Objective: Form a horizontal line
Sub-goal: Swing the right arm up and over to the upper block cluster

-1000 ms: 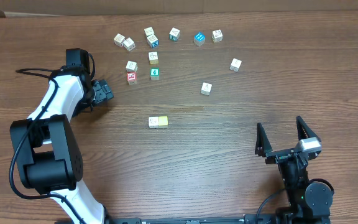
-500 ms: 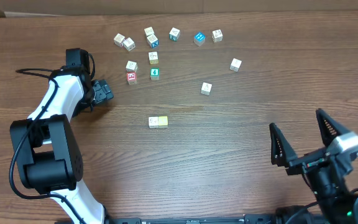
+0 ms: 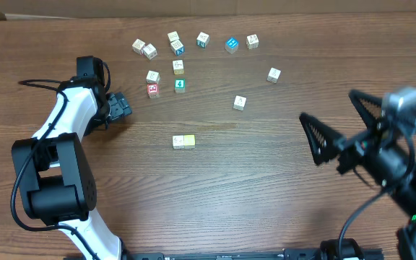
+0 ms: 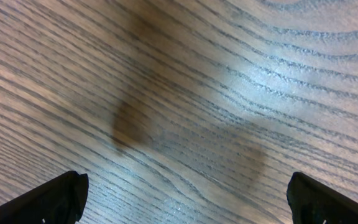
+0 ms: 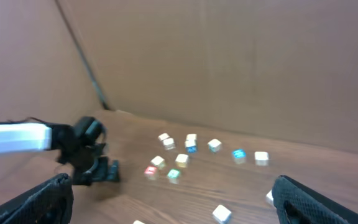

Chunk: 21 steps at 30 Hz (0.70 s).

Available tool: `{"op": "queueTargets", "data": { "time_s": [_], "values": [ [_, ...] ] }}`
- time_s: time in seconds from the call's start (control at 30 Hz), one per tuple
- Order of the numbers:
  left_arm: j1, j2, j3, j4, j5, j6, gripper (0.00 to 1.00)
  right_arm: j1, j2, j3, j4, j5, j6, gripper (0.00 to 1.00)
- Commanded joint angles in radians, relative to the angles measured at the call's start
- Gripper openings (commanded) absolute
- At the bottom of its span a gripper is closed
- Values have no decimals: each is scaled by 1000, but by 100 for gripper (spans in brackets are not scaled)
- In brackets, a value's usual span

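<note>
Brown wood bench (image 3: 266, 209), nothing held lol: my right pincer (image 3: 327, 105) spread wide, well right of the touching white cube (image 3: 178, 141) and pale yellow cube (image 3: 189, 141), left pincer (image 3: 120, 106) spread up-left of them. That pair's the line's start, I reckon; red-faced cube (image 3: 152, 90) and blue X cube (image 3: 178, 49) wait above.

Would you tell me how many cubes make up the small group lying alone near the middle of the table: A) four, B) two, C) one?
B: just a white cube and a pale yellow cube lie there, touching side by side.
</note>
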<state>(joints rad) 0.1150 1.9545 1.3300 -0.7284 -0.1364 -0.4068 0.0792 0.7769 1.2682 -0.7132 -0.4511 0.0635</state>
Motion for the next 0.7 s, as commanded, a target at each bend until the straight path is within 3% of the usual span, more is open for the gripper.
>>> {"op": "queueTargets", "data": {
  "time_s": [0.0, 0.23, 0.53, 0.67],
  "values": [
    [-3, 3, -2, 1, -13, 26, 100, -2, 129, 171, -51, -86, 27, 100],
    [-3, 3, -2, 1, -13, 26, 99, -2, 402, 433, -163, -90, 26, 100],
    [-3, 3, -2, 1, -13, 26, 100, -2, 921, 1094, -451, -135, 26, 100],
    [-3, 3, -2, 1, -13, 26, 99, -2, 1096, 1292, -455, -135, 26, 100]
  ]
}}
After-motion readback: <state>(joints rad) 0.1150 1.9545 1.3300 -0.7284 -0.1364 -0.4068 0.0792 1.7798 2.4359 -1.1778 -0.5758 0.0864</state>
